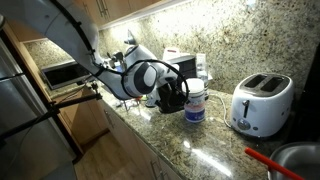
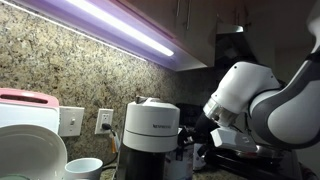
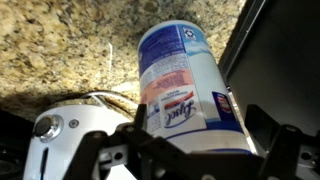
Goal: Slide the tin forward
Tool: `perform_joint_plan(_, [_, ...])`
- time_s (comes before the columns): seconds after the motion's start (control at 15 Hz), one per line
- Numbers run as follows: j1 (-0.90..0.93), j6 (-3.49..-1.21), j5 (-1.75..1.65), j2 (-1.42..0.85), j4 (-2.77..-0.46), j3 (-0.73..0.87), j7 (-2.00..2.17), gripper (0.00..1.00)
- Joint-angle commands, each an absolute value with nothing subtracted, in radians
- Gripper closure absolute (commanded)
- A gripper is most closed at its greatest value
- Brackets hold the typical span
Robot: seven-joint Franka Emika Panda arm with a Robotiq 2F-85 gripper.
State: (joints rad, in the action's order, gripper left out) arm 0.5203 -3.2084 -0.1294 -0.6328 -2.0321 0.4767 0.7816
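The tin [image 1: 196,102] is a small white canister with a blue-purple label band, standing upright on the granite counter [image 1: 215,140]. In the wrist view the tin [image 3: 185,80] fills the middle and shows a Lysol label. My gripper [image 1: 178,95] sits just beside it. In the wrist view the gripper [image 3: 200,120] has one finger on each side of the tin: one finger lies at its edge, and a small gap shows at the other. In an exterior view the tin is partly visible beside a coffee machine [image 2: 150,130].
A white two-slot toaster [image 1: 262,103] stands close beyond the tin and also shows in the wrist view [image 3: 60,135]. A red utensil [image 1: 265,158] and a pot [image 1: 300,160] lie near the counter's front. A wall outlet [image 2: 104,121] and a white cup [image 2: 85,168] are by the coffee machine.
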Motion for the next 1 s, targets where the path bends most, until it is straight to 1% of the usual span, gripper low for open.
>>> perform_joint_plan(0.0, [0.506, -3.269, -0.007, -0.692, -1.954, 0.432, 0.655, 0.00])
perform_joint_plan(0.07, [0.504, -3.272, -0.066, -0.713, -1.928, 0.436, 0.711, 0.00])
perform_joint_plan(0.13, [0.504, -3.273, 0.035, -0.727, -1.912, 0.417, 0.609, 0.00])
perform_joint_plan(0.2, [0.501, -3.267, -0.040, -0.748, -1.885, 0.424, 0.677, 0.00])
perform_joint_plan(0.33, [0.524, -3.263, -0.026, -0.790, -1.854, 0.457, 0.669, 0.00])
perform_joint_plan(0.4, [0.533, -3.262, 0.066, -0.820, -1.826, 0.463, 0.584, 0.00])
perform_joint_plan(0.53, [0.547, -3.260, 0.122, -0.859, -1.795, 0.485, 0.550, 0.00])
perform_joint_plan(0.6, [0.571, -3.254, 0.082, -0.883, -1.783, 0.526, 0.609, 0.00])
perform_joint_plan(0.67, [0.609, -3.257, 0.107, -0.923, -1.760, 0.581, 0.623, 0.00])
perform_joint_plan(0.73, [0.621, -3.261, 0.187, -0.943, -1.750, 0.595, 0.563, 0.00])
perform_joint_plan(0.8, [0.652, -3.256, 0.159, -0.976, -1.736, 0.654, 0.650, 0.00])
perform_joint_plan(0.87, [0.672, -3.257, 0.253, -1.001, -1.726, 0.678, 0.593, 0.00])
perform_joint_plan(0.93, [0.667, -3.251, 0.277, -1.009, -1.717, 0.677, 0.591, 0.00])
